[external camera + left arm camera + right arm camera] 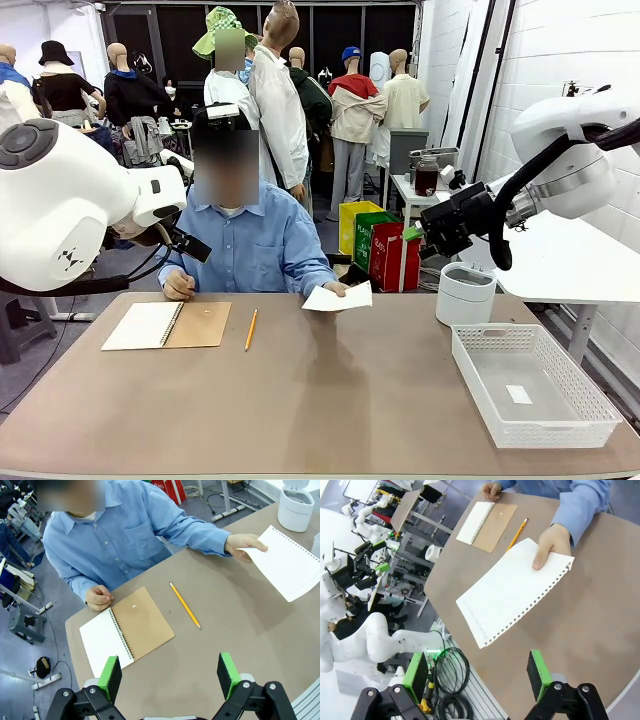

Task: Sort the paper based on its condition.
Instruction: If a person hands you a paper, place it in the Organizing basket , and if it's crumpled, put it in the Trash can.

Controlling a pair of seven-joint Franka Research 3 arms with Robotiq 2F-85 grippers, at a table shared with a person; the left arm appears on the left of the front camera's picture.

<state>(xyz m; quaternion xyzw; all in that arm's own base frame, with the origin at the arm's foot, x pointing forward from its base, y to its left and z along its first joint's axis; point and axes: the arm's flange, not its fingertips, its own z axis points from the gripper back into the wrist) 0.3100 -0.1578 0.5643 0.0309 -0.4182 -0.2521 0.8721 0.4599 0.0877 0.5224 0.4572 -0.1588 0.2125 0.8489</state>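
The person across the table holds one flat white sheet of paper (338, 297) just above the tabletop at the far middle. The same paper (512, 590) is in front and to the left of my right gripper (476, 675), pinched at its far corner by the person's hand (550, 545); one long edge has torn spiral holes. My right gripper hangs high to the right of it, open and empty. My left gripper (169, 677) is open too, above the table near the notebook (127, 630), with the paper (290, 567) far off to its upper right.
A spiral notebook with a brown cover (165, 325) and a yellow pencil (250, 329) lie at the left. A white mesh basket (590, 415) holding a tiny tag (518, 394) stands at the right, a white round container (466, 293) behind it.
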